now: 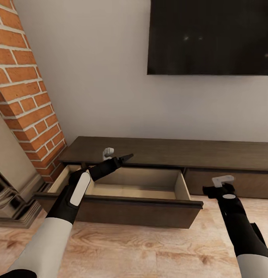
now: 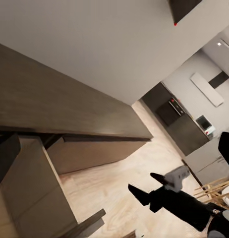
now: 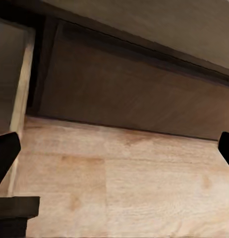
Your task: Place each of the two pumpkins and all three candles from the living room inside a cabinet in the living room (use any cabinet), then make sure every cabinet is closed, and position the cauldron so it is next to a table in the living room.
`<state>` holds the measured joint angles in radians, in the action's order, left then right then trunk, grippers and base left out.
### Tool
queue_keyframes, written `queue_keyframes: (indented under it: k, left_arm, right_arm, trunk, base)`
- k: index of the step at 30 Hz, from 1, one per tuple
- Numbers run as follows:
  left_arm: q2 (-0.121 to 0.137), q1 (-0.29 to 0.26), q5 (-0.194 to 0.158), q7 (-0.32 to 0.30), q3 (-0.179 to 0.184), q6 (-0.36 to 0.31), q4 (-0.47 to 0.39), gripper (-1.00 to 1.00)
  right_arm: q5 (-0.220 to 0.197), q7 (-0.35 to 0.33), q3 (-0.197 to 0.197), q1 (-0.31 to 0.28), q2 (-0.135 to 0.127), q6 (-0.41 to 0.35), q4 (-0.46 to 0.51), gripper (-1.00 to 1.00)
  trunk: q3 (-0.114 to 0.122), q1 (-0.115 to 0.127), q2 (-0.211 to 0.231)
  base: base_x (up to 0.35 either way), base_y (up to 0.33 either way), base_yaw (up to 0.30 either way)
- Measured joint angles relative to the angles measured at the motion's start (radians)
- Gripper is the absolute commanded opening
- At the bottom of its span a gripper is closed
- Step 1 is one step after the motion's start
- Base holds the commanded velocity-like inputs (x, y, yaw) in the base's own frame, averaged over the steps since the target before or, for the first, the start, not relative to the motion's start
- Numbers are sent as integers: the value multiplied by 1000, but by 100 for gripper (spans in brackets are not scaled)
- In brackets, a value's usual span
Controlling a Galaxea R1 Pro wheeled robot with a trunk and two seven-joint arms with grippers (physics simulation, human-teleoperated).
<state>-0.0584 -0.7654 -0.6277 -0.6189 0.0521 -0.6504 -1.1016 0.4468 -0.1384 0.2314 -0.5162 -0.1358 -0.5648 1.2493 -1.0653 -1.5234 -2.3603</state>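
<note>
Left gripper (image 1: 124, 157) above open left drawer (image 1: 122, 208) of cabinet (image 1: 168, 152); spread unclear, holding nothing. Right gripper (image 3: 114, 148), fingers wide apart, empty, near closed right drawer front (image 3: 129, 94).

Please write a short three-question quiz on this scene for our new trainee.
1. True or false: the left drawer of the cabinet is pulled out.
2. Which gripper is above the open drawer? A) left gripper B) right gripper
3. Fill in: the black TV hangs on the ____ above the cabinet.

Key: 1 true; 2 A; 3 wall.
</note>
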Motion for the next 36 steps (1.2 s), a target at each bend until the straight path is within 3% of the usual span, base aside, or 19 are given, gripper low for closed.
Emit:
queue_keyframes:
  k: [3,6,11,13,16,19,22,24,26,28,33,36]
  left_arm:
    - [0,-1,-1,48,0,0,-1,100]
    - [-1,-2,-1,77,0,0,0,100]
    - [3,-4,1,91,2,1,6,100]
    - [6,-5,2,128,2,1,7,100]
    - [5,-11,1,247,2,0,6,100]
    - [4,-22,1,380,3,0,10,100]
    - [8,-35,6,521,3,-1,13,100]
    - [6,-43,31,622,4,-2,13,100]
    - [0,-57,81,725,16,-8,13,100]
    - [-8,-65,99,761,48,-14,11,100]
    - [-24,-90,116,794,195,-65,2,100]
    - [-36,-101,118,797,228,-144,1,100]
  right_arm:
    - [-103,-127,31,4,0,-72,36,100]
    - [-192,-202,57,5,0,-116,51,100]
    - [-236,-285,60,8,2,-165,81,100]
    - [-245,-312,58,8,8,-173,106,100]
    - [-288,-322,50,-3,61,-176,118,100]
    - [-313,-318,20,-29,122,-176,118,100]
    - [-320,-270,-48,-51,161,-171,103,100]
    - [-322,-201,-104,-58,179,-165,84,100]
    - [-324,-100,-165,-61,189,-161,55,100]
    - [-325,-60,-196,-61,191,-160,48,100]
    - [-326,-25,-238,-62,193,-159,44,100]
    - [-326,-22,-242,-62,193,-159,45,100]
  trunk:
    - [9,11,21]
    - [19,23,42]
    - [34,42,77]
    - [41,50,91]
    - [50,61,112]
    - [60,73,133]
    - [69,84,154]
    - [75,92,168]
    - [81,100,182]
    - [88,107,196]
    - [103,126,231]
    - [113,138,252]
  base:
    - [0,0,0]
    - [0,0,0]
    - [0,0,0]
    - [0,0,0]
    - [0,0,0]
    - [0,0,0]
    - [0,0,0]
    - [0,0,0]
    - [0,0,0]
    - [0,0,0]
    - [0,0,0]
    - [0,0,0]
